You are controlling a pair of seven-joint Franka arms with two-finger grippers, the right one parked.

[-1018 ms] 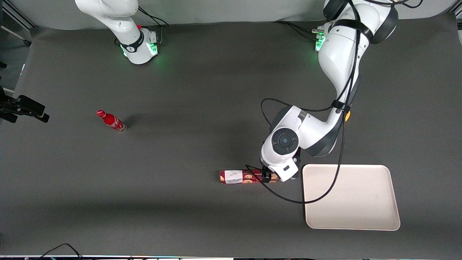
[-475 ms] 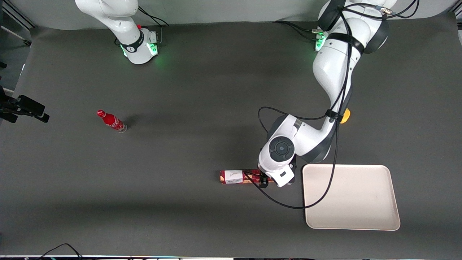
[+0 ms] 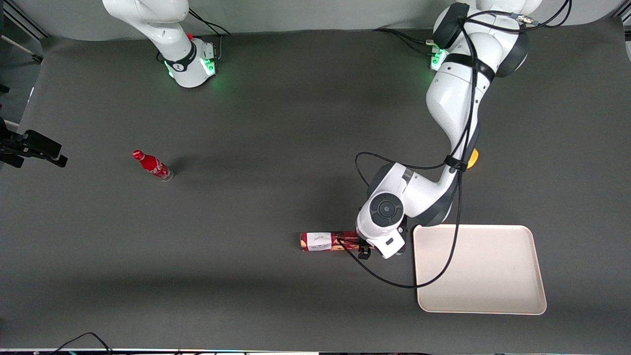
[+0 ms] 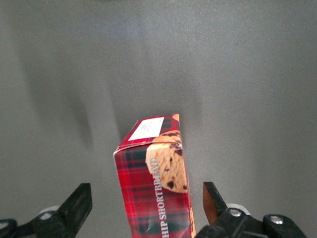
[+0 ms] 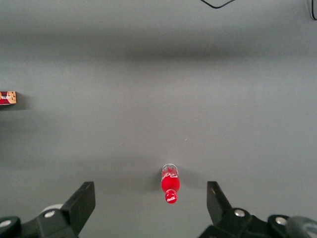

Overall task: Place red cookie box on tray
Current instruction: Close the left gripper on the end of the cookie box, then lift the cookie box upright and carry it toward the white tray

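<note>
The red cookie box (image 3: 325, 241) lies flat on the dark table, its white label patch at the end toward the parked arm. My left gripper (image 3: 366, 248) is down over the box's other end, the end next to the tray (image 3: 493, 291). In the left wrist view the box (image 4: 158, 183) runs lengthwise between the two black fingers (image 4: 79, 203), and the gripper (image 4: 144, 199) is open around it, with a wide gap on one side and a narrow one on the other. The cream-white tray holds nothing and sits just beside the box, toward the working arm's end.
A small red bottle (image 3: 153, 165) stands far off toward the parked arm's end, also in the right wrist view (image 5: 170, 183). The arm's black cable (image 3: 443, 268) loops over the tray's near corner. The parked arm's black gripper is at the table's edge.
The wrist has shifted slightly over the box's end and the fingers have come a little nearer the front camera. The box and tray have not moved.
</note>
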